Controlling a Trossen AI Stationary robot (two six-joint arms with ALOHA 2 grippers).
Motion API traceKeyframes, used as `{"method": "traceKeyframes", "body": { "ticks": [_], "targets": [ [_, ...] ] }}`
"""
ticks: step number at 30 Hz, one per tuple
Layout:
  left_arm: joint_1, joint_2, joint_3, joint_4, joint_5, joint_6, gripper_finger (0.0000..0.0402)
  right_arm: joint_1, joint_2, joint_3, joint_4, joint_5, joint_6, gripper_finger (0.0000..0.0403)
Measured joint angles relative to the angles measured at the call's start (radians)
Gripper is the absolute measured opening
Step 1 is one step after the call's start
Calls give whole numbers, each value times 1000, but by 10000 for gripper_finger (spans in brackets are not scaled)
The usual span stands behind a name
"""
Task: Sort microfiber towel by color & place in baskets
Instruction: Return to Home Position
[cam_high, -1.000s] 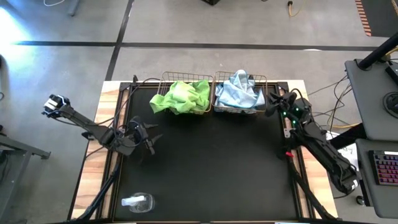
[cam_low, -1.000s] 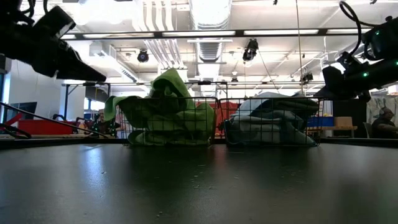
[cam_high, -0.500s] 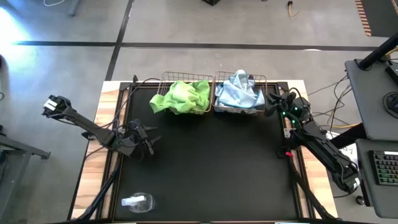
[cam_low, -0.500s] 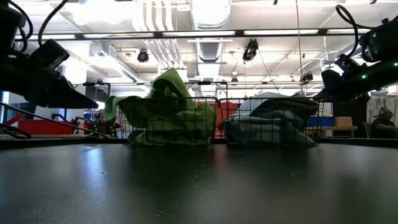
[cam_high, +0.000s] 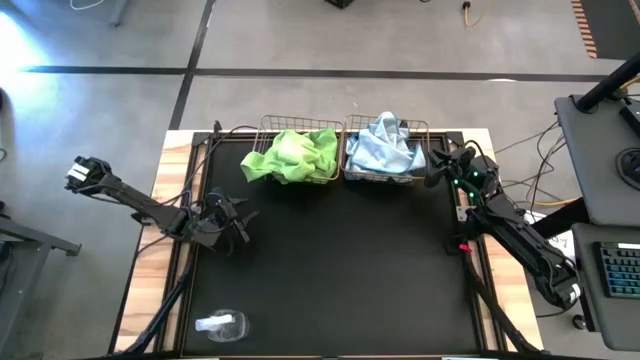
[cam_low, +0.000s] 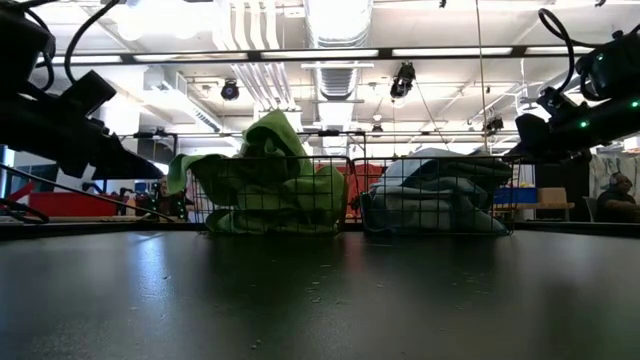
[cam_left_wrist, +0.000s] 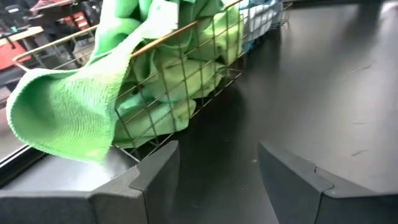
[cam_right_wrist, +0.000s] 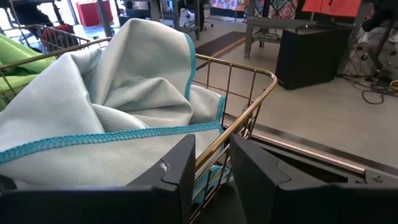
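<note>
Lime green towels (cam_high: 290, 155) fill the left wire basket (cam_high: 272, 122). One of them hangs over the basket's left end wall (cam_left_wrist: 68, 118). Pale blue towels (cam_high: 383, 148) lie heaped in the right basket (cam_high: 424, 126), and their teal-stitched edges show in the right wrist view (cam_right_wrist: 112, 118). My left gripper (cam_high: 238, 220) is open. It hovers over the mat near the table's left edge, on the near side of the green basket (cam_left_wrist: 186, 74). My right gripper (cam_high: 437, 168) stands just right of the blue basket's rim (cam_right_wrist: 249, 118), with only a narrow gap between its fingers (cam_right_wrist: 212, 155). Neither gripper touches anything.
A black mat (cam_high: 340, 260) covers the table and has wooden borders along its left and right sides. A clear bottle-like object (cam_high: 220, 324) lies near the mat's near left corner. The two baskets stand side by side against the far edge (cam_low: 350, 195). Bare floor lies behind them.
My left arm has sunk lower and drawn slightly toward the table's left edge. The towels and baskets have stayed where they were.
</note>
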Motion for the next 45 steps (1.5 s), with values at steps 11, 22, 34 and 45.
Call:
{"method": "traceKeyframes", "body": {
  "ticks": [11, 22, 34, 45],
  "targets": [
    [253, 2, 0, 63, 262, 54, 201, 0, 0, -3, 31, 0, 33, 96],
    [660, 2, 1, 290, 678, 292, 201, 0, 1, -3, 38, 9, -13, 96],
    [971, 2, 5, 294, 1045, 374, 201, 0, 1, -3, 38, 10, -29, 96],
    [1016, 2, 6, 293, 1093, 393, 201, 0, 0, -3, 38, 10, -45, 96]
  ]
}}
